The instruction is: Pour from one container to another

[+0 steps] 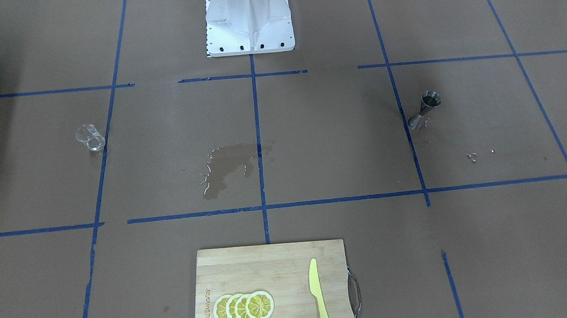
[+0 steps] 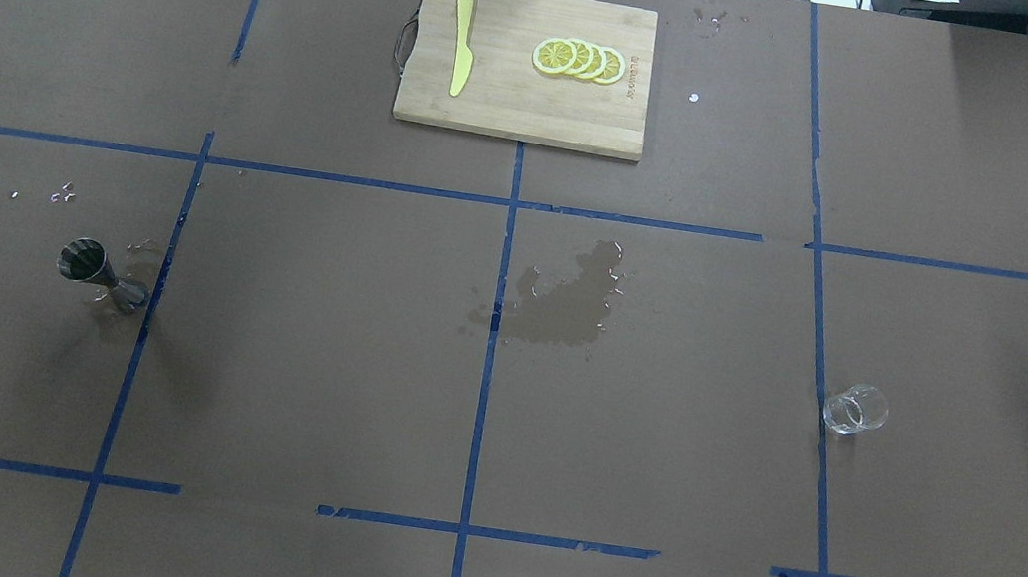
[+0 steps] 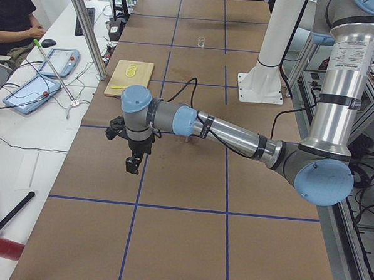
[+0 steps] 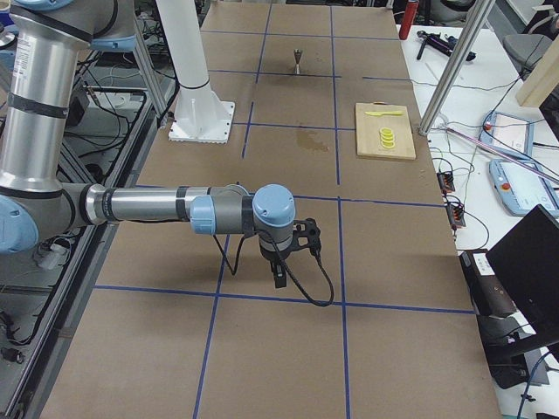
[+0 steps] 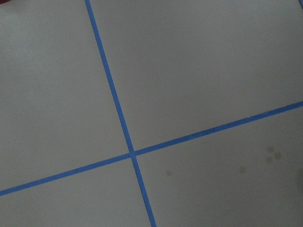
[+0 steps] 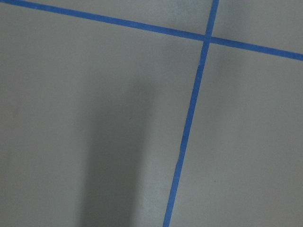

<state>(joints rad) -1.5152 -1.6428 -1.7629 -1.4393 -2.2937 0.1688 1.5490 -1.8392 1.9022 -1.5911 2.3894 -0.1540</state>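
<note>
Overhead exterior: glass cup (image 2: 855,410), jigger (image 2: 101,275), board (image 2: 519,108) with illegible mark (image 2: 633,79)

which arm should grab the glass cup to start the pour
Right, probably. The glass cup stands in the table's right half, on the right arm's side; the jigger stands far off in the left half.

Unreadable brand mark on cutting board (image 1: 271,272)
</note>
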